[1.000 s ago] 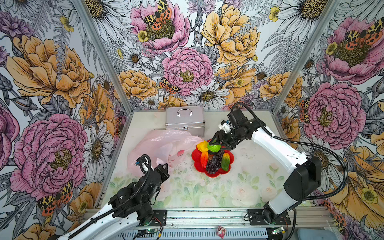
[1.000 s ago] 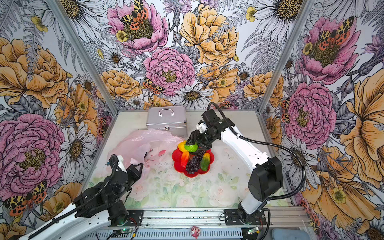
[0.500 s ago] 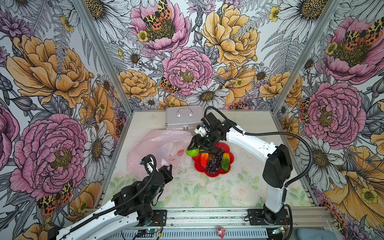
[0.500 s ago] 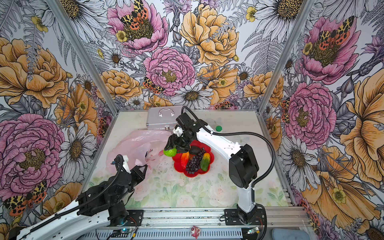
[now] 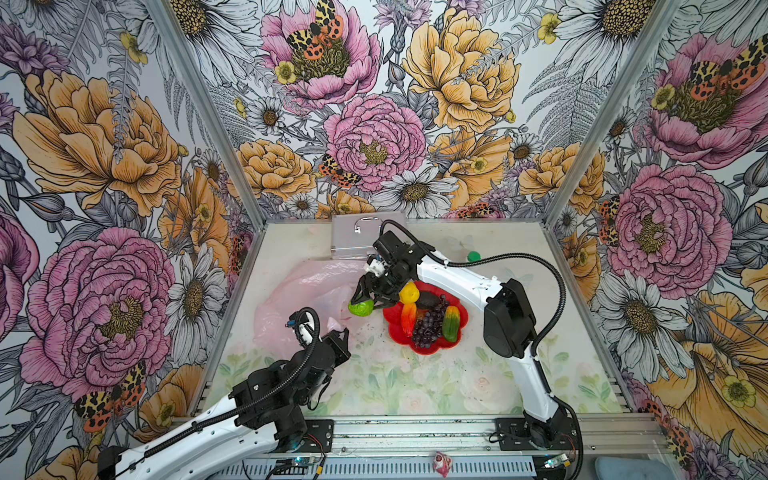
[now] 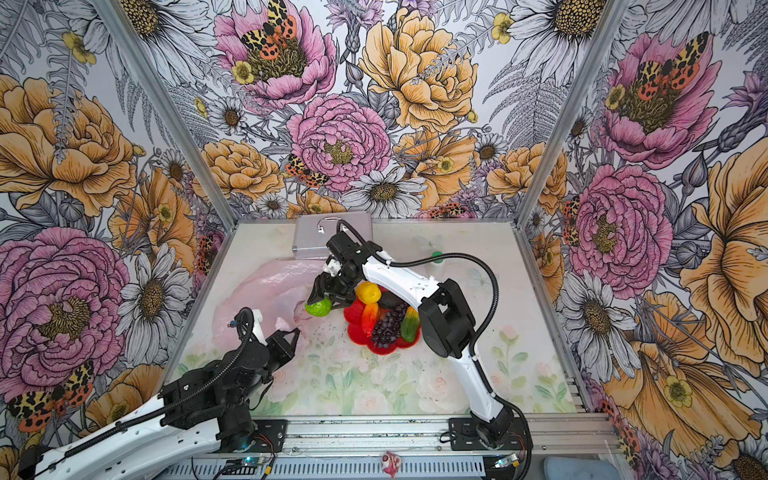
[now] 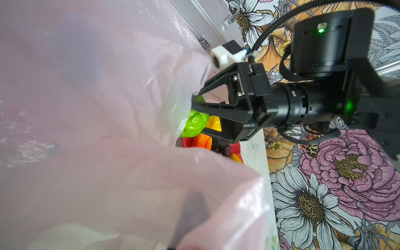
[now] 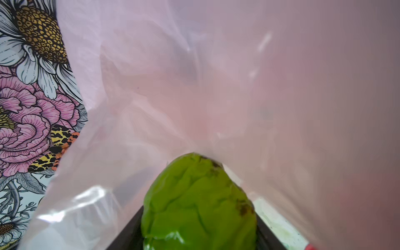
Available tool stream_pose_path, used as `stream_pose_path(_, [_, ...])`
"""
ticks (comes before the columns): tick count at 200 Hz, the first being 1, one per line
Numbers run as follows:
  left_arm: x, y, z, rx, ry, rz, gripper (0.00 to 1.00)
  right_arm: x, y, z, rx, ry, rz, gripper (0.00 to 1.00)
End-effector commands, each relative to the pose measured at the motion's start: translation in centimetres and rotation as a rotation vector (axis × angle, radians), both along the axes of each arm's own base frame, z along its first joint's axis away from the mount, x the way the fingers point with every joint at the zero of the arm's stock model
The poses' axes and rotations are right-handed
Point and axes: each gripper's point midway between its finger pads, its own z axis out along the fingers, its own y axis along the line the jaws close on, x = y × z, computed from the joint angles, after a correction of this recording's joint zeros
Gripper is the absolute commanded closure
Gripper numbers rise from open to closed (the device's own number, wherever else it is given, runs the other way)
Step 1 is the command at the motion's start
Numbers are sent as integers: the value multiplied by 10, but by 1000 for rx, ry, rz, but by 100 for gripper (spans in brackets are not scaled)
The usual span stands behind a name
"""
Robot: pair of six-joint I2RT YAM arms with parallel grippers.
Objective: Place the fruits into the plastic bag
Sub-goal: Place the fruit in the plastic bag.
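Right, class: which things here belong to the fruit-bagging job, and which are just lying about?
Job: plastic bag, green fruit in the right pincer, yellow fruit, dark avocado, red-yellow fruit, grapes, green-orange fruit.
Lying about: silver case, green cap, red plate.
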Motion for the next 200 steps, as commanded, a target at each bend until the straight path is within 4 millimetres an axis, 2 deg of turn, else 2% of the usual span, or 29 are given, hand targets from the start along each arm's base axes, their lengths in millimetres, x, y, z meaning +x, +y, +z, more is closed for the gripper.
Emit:
stream_pose_path(1, [0,-1,10,-34,-33,-9,100,3,16,6,46,7,10,38])
stream_pose_path(31, [-1,2,3,-39,-27,0,100,6,27,0,60,31,14,36])
stream_pose_path(65, [-3,2,-5,-54,-11,0,100,11,47,12,136,30,47,28])
stream_pose_path(70, [-3,2,-5,-55,-10,-2,100,-2,58,16,150,27,81,27])
stream_pose_path(98, [-4,4,-6,-58,-11,-1,100,-10,78,31,220,14,135,22])
stream_pose_path(109, [-4,5,-7,-62,-12,2,100,-10,79,33,225,10,138,20])
stream_pose_path(139, [-4,9,-7,-64,-14,11,100,-11,77,28,207,16,130,1])
stream_pose_path(200, [-5,12,-11,-72,-1,14,100,-11,70,36,197,-20,126,1])
